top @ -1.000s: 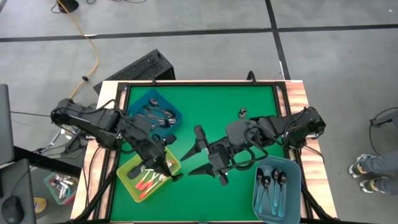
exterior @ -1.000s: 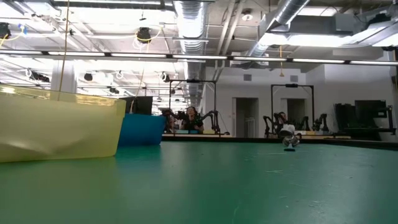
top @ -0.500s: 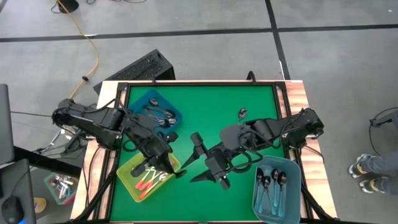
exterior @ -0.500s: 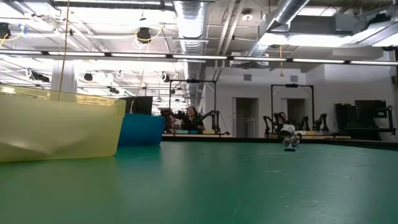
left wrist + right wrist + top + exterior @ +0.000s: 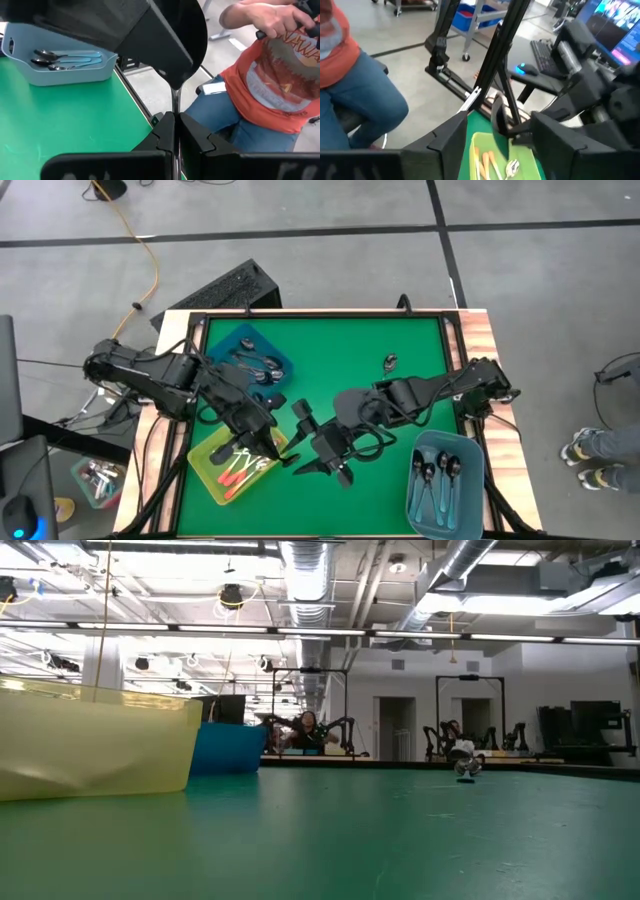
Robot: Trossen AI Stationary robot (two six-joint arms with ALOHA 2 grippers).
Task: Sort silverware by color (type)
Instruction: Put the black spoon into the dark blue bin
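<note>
My left gripper (image 5: 268,451) hangs over the right rim of the yellow bin (image 5: 212,472) and is shut on a dark spoon (image 5: 175,100). The spoon's bowl (image 5: 497,117) sticks out past the fingertips toward my right gripper. My right gripper (image 5: 298,442) is open right beside it. Its two fingers (image 5: 450,140) stand on either side of the spoon's bowl, apart from it. The yellow bin holds orange-red-handled spoons (image 5: 487,161). One small spoon (image 5: 390,362) lies alone on the green mat at the far right. My left gripper pinches the dark spoon by its handle between the two shut fingers (image 5: 165,132). The thin stem (image 5: 175,102) comes out at the fingertips and runs on along the fingers. The spoon is lifted clear of the table, its bowl forward.
A blue bin (image 5: 232,345) with dark grey spoons stands at the far left. A pale blue bin (image 5: 470,490) with teal-handled spoons stands at the near right. A person in an orange shirt (image 5: 280,65) sits just beyond the table's edge. Bare green mat (image 5: 340,360) lies in the middle.
My right gripper has moved toward the table's left edge and a little down, rolling somewhat, and its open fingers now flank the spoon held by my left gripper. My left gripper and the spoon have kept still.
</note>
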